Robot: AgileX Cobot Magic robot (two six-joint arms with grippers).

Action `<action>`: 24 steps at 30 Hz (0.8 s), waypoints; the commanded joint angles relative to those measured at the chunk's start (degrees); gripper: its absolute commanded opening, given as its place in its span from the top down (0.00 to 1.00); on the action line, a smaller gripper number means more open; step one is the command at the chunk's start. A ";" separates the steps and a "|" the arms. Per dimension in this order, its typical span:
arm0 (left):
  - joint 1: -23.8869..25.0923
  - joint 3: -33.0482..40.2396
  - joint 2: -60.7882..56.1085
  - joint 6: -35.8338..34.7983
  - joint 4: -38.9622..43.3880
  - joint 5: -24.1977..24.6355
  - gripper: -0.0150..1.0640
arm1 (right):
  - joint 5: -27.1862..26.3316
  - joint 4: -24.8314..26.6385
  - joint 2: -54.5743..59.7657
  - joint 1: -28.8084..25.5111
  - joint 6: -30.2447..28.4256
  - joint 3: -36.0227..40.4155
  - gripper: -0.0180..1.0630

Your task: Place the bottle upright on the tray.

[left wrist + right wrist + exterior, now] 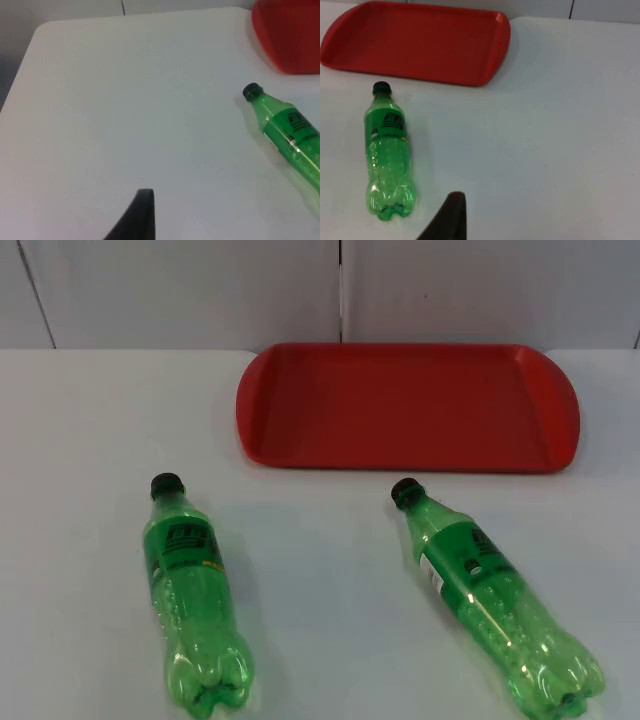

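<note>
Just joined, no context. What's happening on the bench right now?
Nothing is being handled yet. Two green bottles lie on their sides on the table, caps pointing toward the red tray, which holds nothing. The left bottle and the right bottle both sit in front of the tray, apart from it and from each other. Both arms wait off the table; a fingertip of the left pincer and one of the right pincer hang above bare tabletop.

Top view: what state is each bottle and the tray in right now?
Left bottle: lying on its side on the table, cap on, pointing toward the tray.
Right bottle: lying on its side, cap on, angled toward the tray.
Red tray: flat on the table, nothing on it.
</note>
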 commanded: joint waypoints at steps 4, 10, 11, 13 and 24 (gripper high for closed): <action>0.13 0.20 -0.24 -0.89 -1.91 -0.34 0.01 | -0.51 0.11 -0.15 -0.37 -0.67 0.35 0.01; 0.13 -1.76 0.16 -3.43 -1.86 -1.09 0.01 | -0.51 0.11 -0.15 -0.37 -0.67 0.35 0.01; 0.13 -2.30 0.61 -3.43 -1.75 -1.37 0.01 | -0.51 0.11 -0.15 -0.37 -0.67 0.35 0.01; 0.13 -2.73 1.05 -3.43 -1.61 -1.55 0.01 | -0.51 0.11 -0.15 -0.37 -0.67 0.35 0.01; 0.13 -6.92 6.91 -6.40 -1.18 -2.53 0.01 | -0.51 0.11 -0.15 -0.37 -0.67 0.35 0.01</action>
